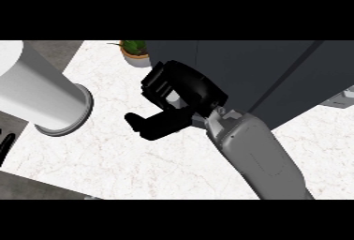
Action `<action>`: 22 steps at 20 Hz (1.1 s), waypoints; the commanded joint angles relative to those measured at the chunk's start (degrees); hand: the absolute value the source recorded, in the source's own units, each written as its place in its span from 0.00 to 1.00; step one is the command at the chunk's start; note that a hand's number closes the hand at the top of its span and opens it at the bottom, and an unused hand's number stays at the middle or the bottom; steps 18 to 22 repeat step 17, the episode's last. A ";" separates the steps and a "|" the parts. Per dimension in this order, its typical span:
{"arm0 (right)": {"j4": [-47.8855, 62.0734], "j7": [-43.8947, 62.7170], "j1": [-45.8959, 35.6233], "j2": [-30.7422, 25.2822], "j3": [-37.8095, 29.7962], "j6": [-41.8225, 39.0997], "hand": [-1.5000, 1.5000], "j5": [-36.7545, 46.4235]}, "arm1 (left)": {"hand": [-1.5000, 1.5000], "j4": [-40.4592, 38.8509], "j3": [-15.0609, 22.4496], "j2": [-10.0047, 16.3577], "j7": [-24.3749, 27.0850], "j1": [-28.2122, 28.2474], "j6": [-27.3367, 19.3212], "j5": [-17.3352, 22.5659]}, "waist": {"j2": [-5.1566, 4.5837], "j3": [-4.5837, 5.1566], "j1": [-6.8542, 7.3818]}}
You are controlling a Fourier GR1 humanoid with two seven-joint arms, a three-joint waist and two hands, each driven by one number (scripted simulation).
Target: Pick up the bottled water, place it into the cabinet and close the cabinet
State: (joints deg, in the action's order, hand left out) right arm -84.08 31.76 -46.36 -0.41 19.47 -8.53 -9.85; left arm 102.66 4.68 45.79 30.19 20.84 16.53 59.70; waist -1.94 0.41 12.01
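My right hand (181, 96) is in the middle of the view, at the front of the dark cabinet (276, 70), with its grey forearm (259, 157) running in from the lower right. Its fingers are curled round a pale object (172, 97), which seems to be the bottled water. Only a small whitish patch of it shows between the fingers. The thumb (149, 123) sticks out to the lower left over the counter. At the far left edge, only thin black fingertips of my left hand (5, 143) show. I cannot tell whether the cabinet door is open.
A big white cylinder (41, 89) stands upright on its flanged end at the left on the white marble counter (124, 159). A small potted plant (136, 52) stands at the back, just left of the cabinet. The counter's front edge runs along the lower left.
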 commanded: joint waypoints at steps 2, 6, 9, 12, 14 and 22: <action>13.63 -4.71 -10.09 0.40 -5.10 8.92 1.00 1.51 | 0.00 0.66 -0.63 -0.50 0.36 0.44 -0.08 0.41 | -0.19 -0.23 -1.24; 19.45 -7.41 -14.36 0.41 -6.47 13.07 1.00 0.06 | 0.00 -0.82 -0.86 -1.18 1.63 2.03 1.77 -0.20 | -0.19 -0.15 -1.25; 21.52 -8.39 -14.86 0.41 -7.24 16.50 1.00 -1.59 | 0.00 -1.59 -1.71 -0.79 1.68 2.32 2.36 0.01 | -0.25 -0.18 -1.48; 21.26 -8.17 -14.74 0.41 -7.53 20.28 0.00 -5.32 | 0.00 -0.31 -1.35 -1.05 0.87 1.62 1.28 0.68 | -0.32 -0.30 -2.14; 22.34 -8.85 -15.60 0.41 -6.29 21.29 0.00 -6.23 | 0.00 -0.69 -2.34 -0.42 0.80 1.76 1.79 1.12 | -0.29 -0.26 -2.22; 23.97 -10.14 -15.67 0.41 -6.07 22.44 0.00 -7.44 | 0.00 -0.63 -1.76 -1.23 1.65 3.28 2.35 0.01 | -0.24 -0.24 -2.28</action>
